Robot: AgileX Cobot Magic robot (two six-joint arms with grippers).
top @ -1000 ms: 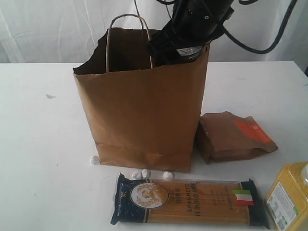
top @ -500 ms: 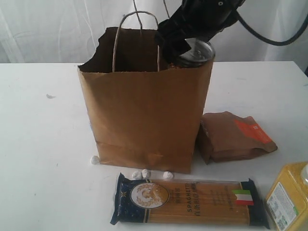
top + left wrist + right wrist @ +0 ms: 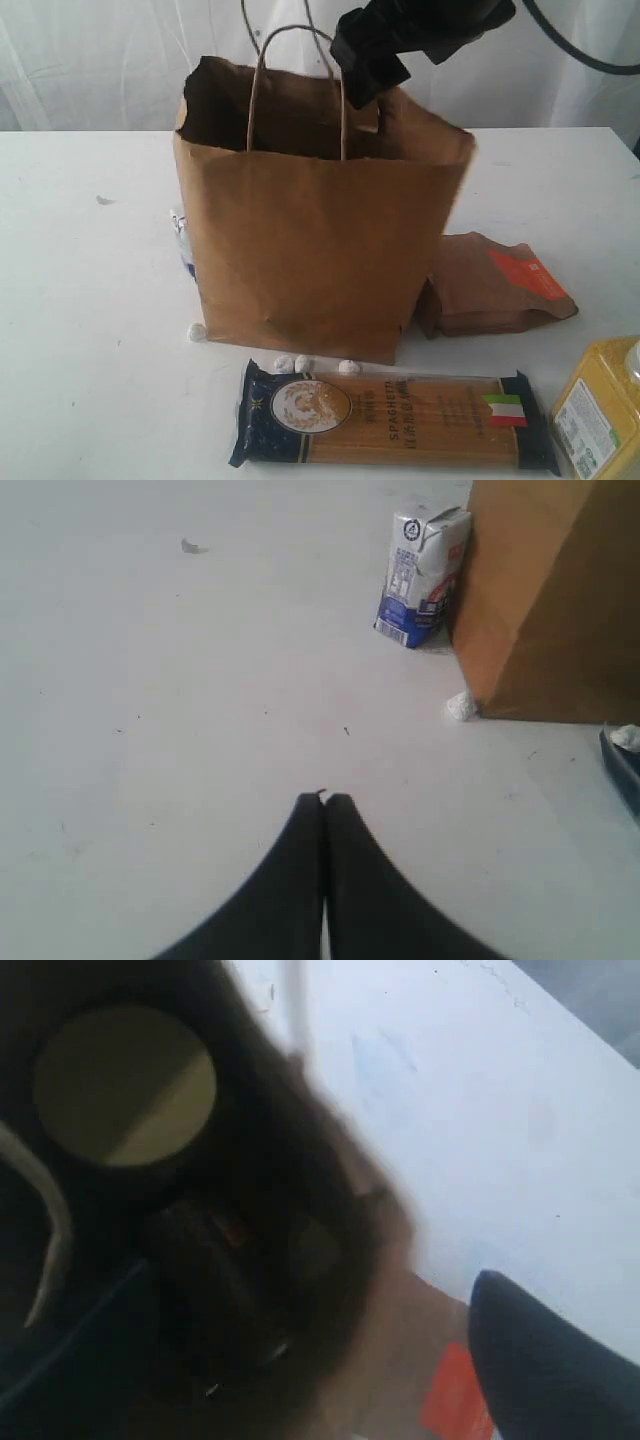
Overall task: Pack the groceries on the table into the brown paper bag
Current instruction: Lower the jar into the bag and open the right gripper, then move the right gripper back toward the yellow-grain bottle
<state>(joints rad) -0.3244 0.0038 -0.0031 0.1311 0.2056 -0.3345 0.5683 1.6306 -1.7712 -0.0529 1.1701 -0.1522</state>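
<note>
The brown paper bag (image 3: 320,240) stands mid-table with its mouth open. Just above its far rim hangs my right gripper (image 3: 365,75), open with nothing in it. The right wrist view looks down into the dark bag, with one dark finger (image 3: 540,1360) to the side. The tan-lidded jar (image 3: 125,1085) stands inside, next to a blurred dark shape. The silver-lidded jar is not clearly seen. The spaghetti pack (image 3: 390,415) lies in front of the bag. The orange-labelled pouch (image 3: 495,285) lies to its right and the bottle of yellow grains (image 3: 600,405) at the front right. My left gripper (image 3: 325,798) is shut over bare table.
A small white and blue carton (image 3: 420,575) stands against the bag's left side and peeks out in the exterior view as the carton (image 3: 178,235). White pebble-like bits (image 3: 300,362) lie along the bag's front foot. The table (image 3: 90,300) is bare to the left.
My right gripper held the silver-lidded jar at the bag's rim; the jar is now out of sight and the gripper has risen. The bag has shifted right, uncovering the carton.
</note>
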